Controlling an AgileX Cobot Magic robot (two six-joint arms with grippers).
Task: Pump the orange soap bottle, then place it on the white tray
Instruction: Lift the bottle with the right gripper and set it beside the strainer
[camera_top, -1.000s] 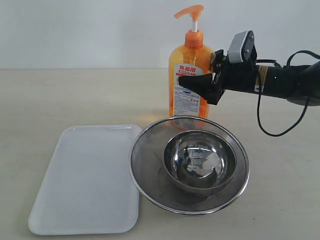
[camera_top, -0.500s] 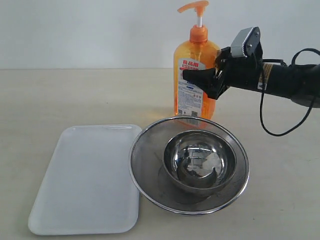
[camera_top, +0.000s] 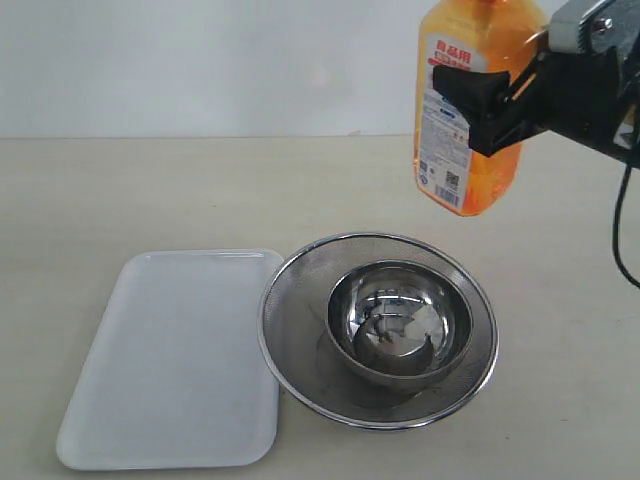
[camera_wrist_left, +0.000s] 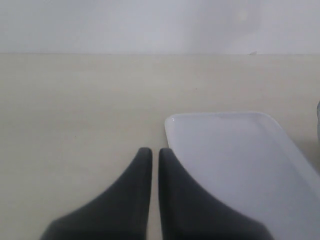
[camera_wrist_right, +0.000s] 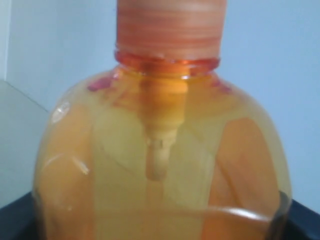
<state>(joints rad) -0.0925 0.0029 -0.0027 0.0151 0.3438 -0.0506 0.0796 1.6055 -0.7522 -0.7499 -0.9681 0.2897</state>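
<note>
The jaws of the right gripper (camera_top: 470, 100) are found set apart and clamped on the mid-body of a tall, translucent orange soap bottle (camera_top: 478, 185) of plastic, across its white-and-red printed label. In the right wrist view the bottle's rounded shoulder (camera_wrist_right: 160, 150) and ribbed orange collar fill the frame, with a dark finger (camera_wrist_right: 12, 220) noted at each lower corner. The bottle is held clear of the beige table (camera_top: 150, 190) at the upper right of the exterior frame, slightly tilted, its top cut off by the upper edge. The jaws of the left gripper (camera_wrist_left: 151, 155) are seen closed together, low over the table, just beside a corner of the flat, rectangular white tray (camera_wrist_left: 235, 160) of plastic. That tray (camera_top: 170, 360) lies at the lower left of the exterior frame, well apart from the bottle. At lower centre a round steel mesh strainer (camera_top: 295, 330) is recorded against the tray's right edge, contact not confirmed, with a polished steel bowl (camera_top: 400, 330) seated inside it.
</note>
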